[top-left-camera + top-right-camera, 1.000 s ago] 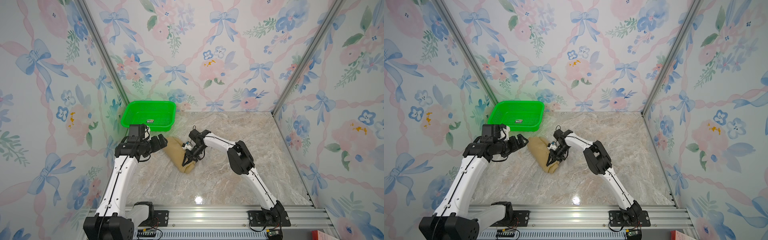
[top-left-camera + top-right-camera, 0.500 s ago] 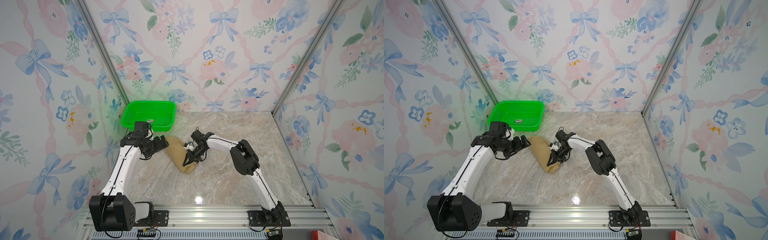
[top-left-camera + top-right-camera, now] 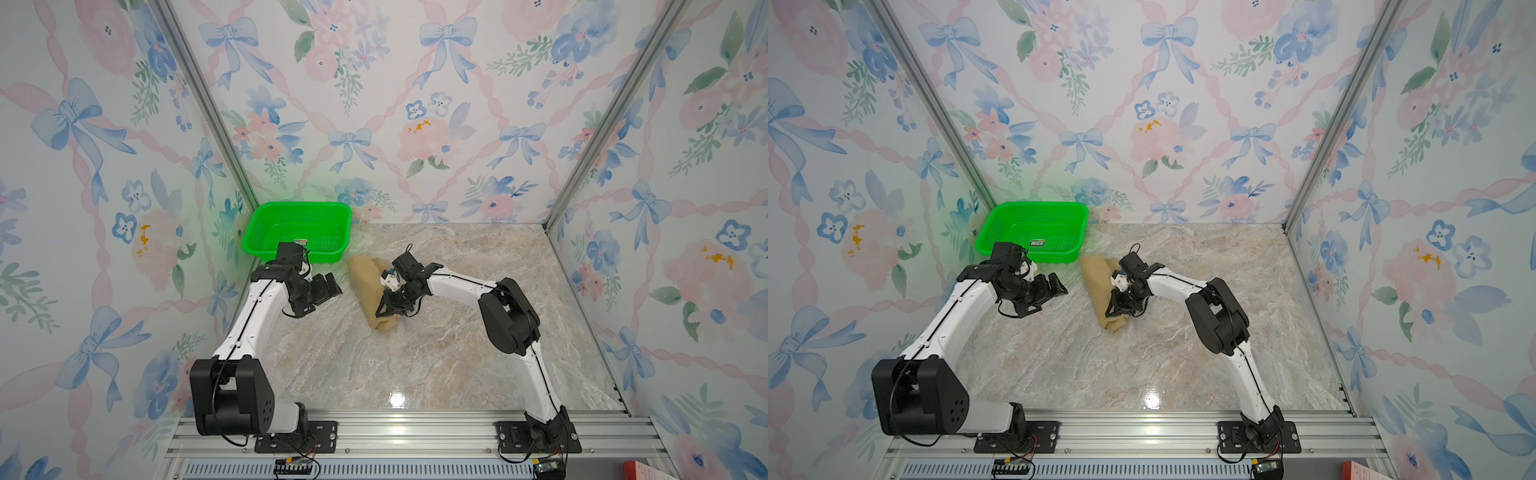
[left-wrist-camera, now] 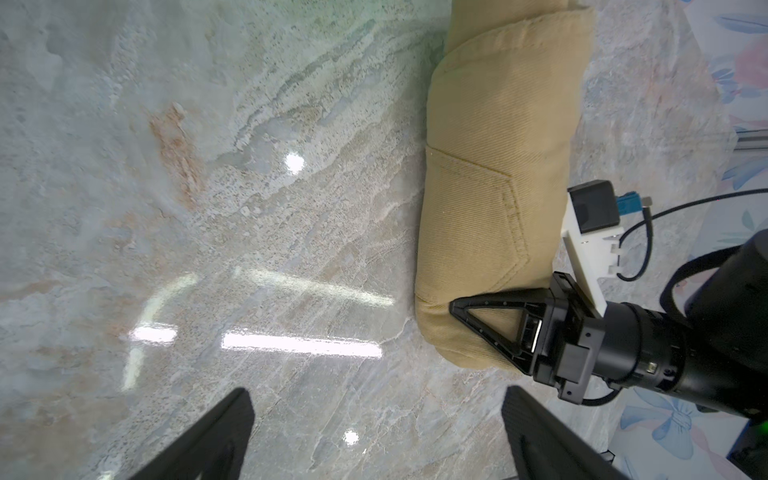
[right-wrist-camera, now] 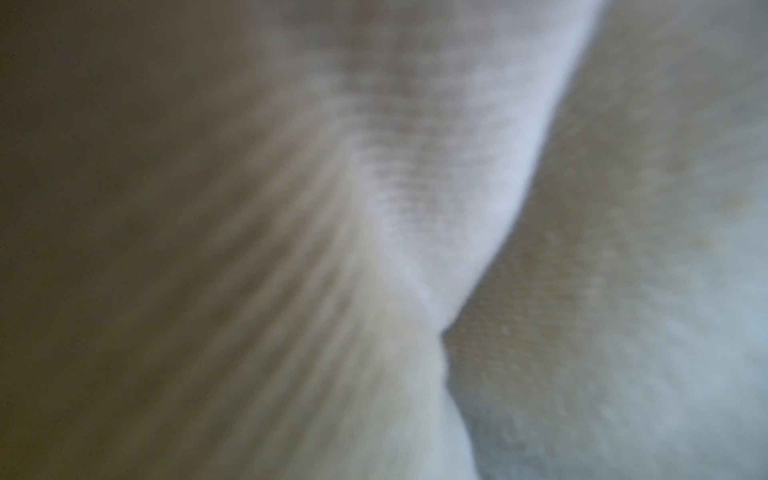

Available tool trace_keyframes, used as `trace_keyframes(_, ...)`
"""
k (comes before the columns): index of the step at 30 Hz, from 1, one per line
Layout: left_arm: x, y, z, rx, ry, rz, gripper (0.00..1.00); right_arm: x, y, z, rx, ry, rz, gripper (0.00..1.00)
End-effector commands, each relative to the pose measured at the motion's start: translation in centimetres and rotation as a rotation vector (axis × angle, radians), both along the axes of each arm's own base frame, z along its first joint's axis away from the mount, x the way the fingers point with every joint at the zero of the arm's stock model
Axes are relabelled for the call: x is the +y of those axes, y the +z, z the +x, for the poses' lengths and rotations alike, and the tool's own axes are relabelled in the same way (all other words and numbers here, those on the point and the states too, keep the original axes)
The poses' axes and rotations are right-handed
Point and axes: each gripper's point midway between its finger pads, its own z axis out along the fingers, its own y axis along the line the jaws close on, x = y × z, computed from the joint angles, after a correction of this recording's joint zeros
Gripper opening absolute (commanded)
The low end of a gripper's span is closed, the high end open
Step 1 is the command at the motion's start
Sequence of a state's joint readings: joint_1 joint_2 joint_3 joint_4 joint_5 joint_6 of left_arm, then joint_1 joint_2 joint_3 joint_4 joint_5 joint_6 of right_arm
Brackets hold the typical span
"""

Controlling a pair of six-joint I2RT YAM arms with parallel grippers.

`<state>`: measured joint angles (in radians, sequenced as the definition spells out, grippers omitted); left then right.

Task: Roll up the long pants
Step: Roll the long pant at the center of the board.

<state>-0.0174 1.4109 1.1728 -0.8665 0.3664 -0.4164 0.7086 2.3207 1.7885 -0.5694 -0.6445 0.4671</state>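
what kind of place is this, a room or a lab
Probably a robot test booth, not a home: two arms bolted to a metal rail, wallpapered panels held in a metal frame, and pants and a basket on a marble-look table.

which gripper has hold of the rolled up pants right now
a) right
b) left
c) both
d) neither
a: the right gripper is closed on the near end of the long pants, while the left gripper stands open, apart from the roll.
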Motion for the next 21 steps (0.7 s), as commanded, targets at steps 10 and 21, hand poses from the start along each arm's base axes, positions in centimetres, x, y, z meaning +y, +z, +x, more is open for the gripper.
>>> trace_keyframes(10, -2.9, 7.1, 2.4, -0.253, -0.034, -0.190, 0.12, -1.3, -10.3, -4.6, 0.239, 0.122, -0.241, 0.12)
trace_keyframes(21, -5.8, 8.3, 3.4, -0.109, -0.073, -0.401, 0.11, -1.5, -10.7, -8.9, 0.351, 0.284, -0.212, 0.00)
